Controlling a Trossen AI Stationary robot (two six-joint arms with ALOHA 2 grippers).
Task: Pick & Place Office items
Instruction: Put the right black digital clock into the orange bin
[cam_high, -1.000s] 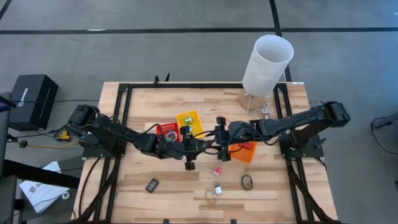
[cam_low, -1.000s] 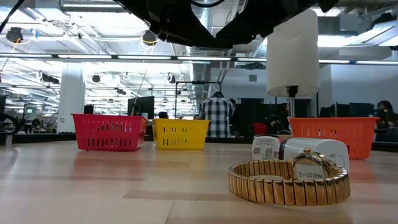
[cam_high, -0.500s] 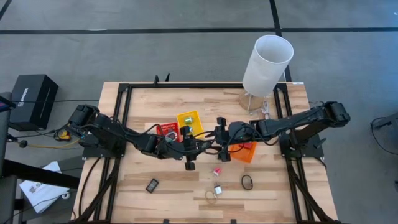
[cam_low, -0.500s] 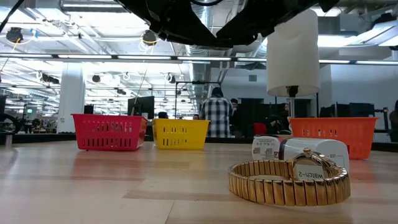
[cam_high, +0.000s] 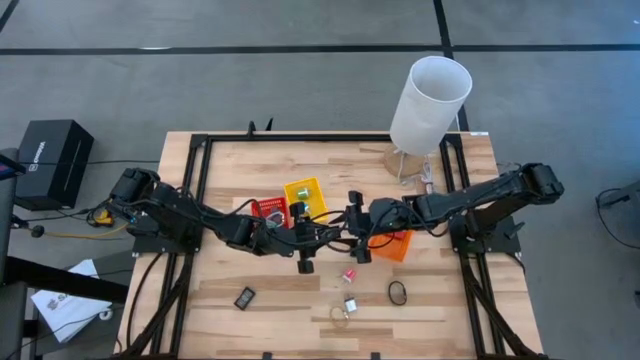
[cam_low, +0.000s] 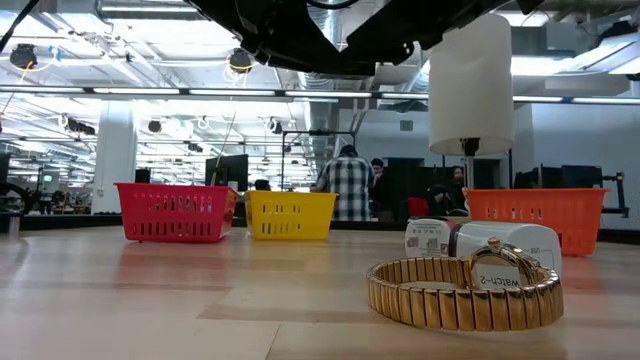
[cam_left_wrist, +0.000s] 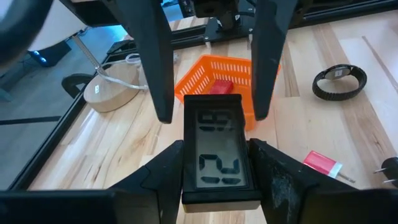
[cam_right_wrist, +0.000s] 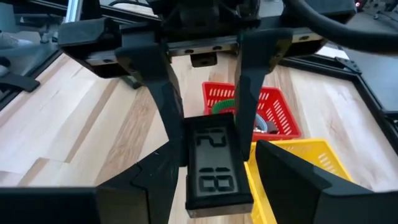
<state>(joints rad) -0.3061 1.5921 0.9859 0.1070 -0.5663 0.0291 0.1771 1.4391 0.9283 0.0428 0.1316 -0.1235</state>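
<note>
Where both my arms meet just left of the orange tray (cam_high: 395, 245), the view from above hides what I hold under dark links. Only the wrist views show it: a small black display (cam_left_wrist: 214, 149) with grey digits, off the bench (cam_high: 230, 330). My left fingers (cam_left_wrist: 158, 180) pinch it by its two long sides. My right fingers (cam_right_wrist: 292, 180) are spread astride its other end, and I cannot tell whether they touch it. From bench height my arms are cut off at the upper edge and the display is out of sight.

Farthest left of the orange tray, the red tray (cam_high: 268, 210) holds a green ring (cam_right_wrist: 221, 107) and a greyish piece I cannot make out. The yellow tray (cam_high: 306, 192), next toward it, has a green speck too small to name. The orange tray itself holds a red block (cam_left_wrist: 217, 86).

On the bare bench nearer me than the orange tray lie a black block (cam_high: 245, 297), a gold watch (cam_low: 465, 290) half hiding a white piece behind it, a pink clip (cam_high: 349, 273) and a black band (cam_high: 398, 292). Beyond the orange tray stands the tall white cylinder (cam_high: 430, 100).
</note>
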